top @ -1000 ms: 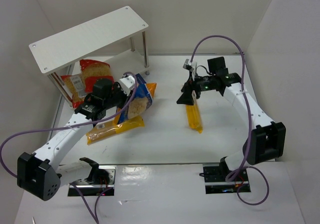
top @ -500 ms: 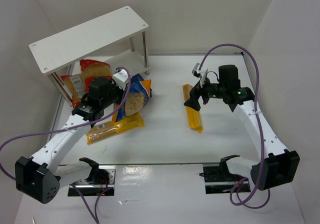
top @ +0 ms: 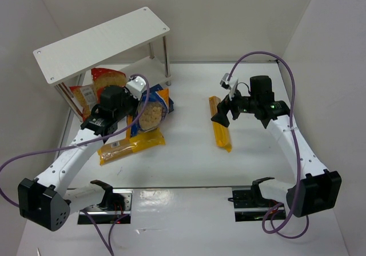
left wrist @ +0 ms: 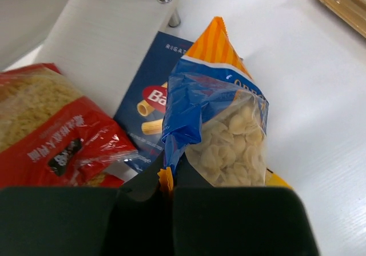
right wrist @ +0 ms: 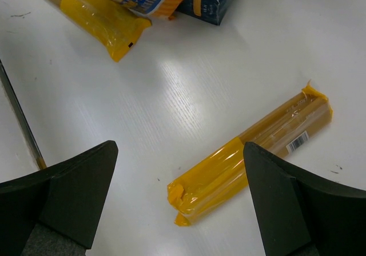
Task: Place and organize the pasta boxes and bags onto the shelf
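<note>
White shelf (top: 103,44) boards stand beyond the left gripper (left wrist: 168,182), whose fingers are clamped on the lower edge of the blue shell-pasta bag (left wrist: 220,119), holding it end-up, probably to carry it onto a tier. Just behind that bag lies the dark-blue pasta box (left wrist: 146,104). The right gripper (right wrist: 178,150) hangs with fingers spread wide above the narrow yellow bag (right wrist: 251,153), seemingly lined up to take it next.

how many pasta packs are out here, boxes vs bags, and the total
boxes: 1, the dark-blue carton
bags: 5, the blue bag, the two red bags, the yellow bag near the left arm, the yellow bag near the right arm
total: 6
</note>
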